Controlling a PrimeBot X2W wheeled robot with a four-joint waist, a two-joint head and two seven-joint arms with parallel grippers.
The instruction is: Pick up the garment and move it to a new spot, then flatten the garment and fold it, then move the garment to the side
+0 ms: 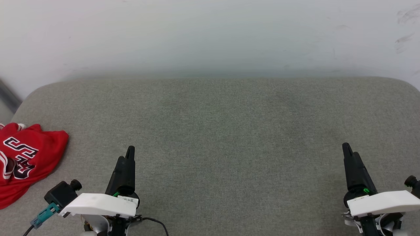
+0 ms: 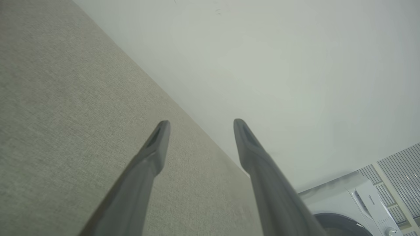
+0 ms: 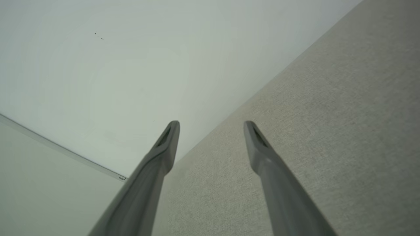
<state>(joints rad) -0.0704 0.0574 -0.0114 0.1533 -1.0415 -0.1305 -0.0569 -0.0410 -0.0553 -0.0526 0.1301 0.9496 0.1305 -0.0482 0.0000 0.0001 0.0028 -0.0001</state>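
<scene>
One grey pad (image 1: 229,131): broad, its middle likely the room for flattening. One garment (image 1: 31,157): red heap, lettering up, at the pad's left edge, partly cut off by the frame, so probably crumpled; untouched. Two claws: left gripper (image 2: 200,126), near the garment and thus likelier to fetch it, and right gripper (image 3: 211,127), well apart; both at the near edge, fingers spread, holding nothing.

Red garment (image 1: 28,160), crumpled, black-and-white lettering up, far left
</scene>
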